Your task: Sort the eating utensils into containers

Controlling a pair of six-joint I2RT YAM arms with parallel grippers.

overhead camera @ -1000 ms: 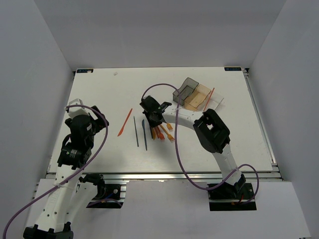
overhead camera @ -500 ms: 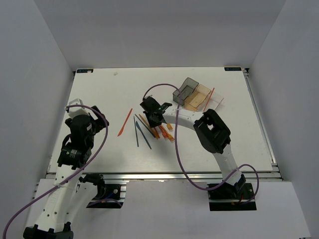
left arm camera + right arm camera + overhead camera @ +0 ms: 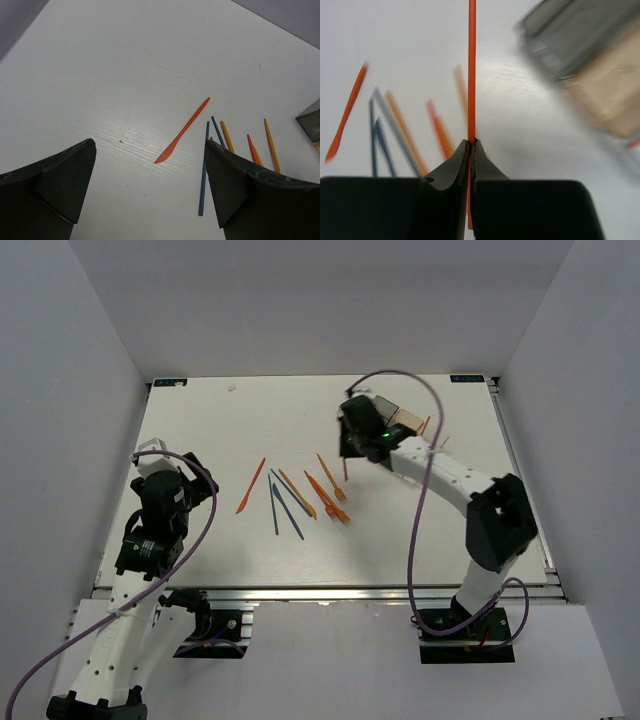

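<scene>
Swinging away from the loose utensils [image 3: 300, 495] at mid-bench, the right tool [image 3: 349, 443] has crossed to the bins [image 3: 385, 406] at the far right, and an orange stick [image 3: 346, 468] has gone with it. From above, that stick hangs below the tool, clear of the bench [image 3: 200, 420], just short of the dark bin. The rest lie fanned out: an orange knife [image 3: 251, 486] to the left, then blue and orange pieces side by side. One more orange piece [image 3: 425, 426] leans by the bins' far side.

The left wrist view shows the left tool [image 3: 149, 147] spread wide with nothing in it, above the knife [image 3: 181, 132] and the near blue stick [image 3: 204, 170].

The right wrist view shows the right tool [image 3: 471, 142] pinched hard on the stick [image 3: 472, 75], which runs straight up between the closed fingers. Both the dark bin [image 3: 570, 35] and the orange bin [image 3: 605, 95] are blurred (the arm looks to be in motion), up and to the right. I judge one piece is picked and nearly delivered; choosing the right bin and letting go remain.
</scene>
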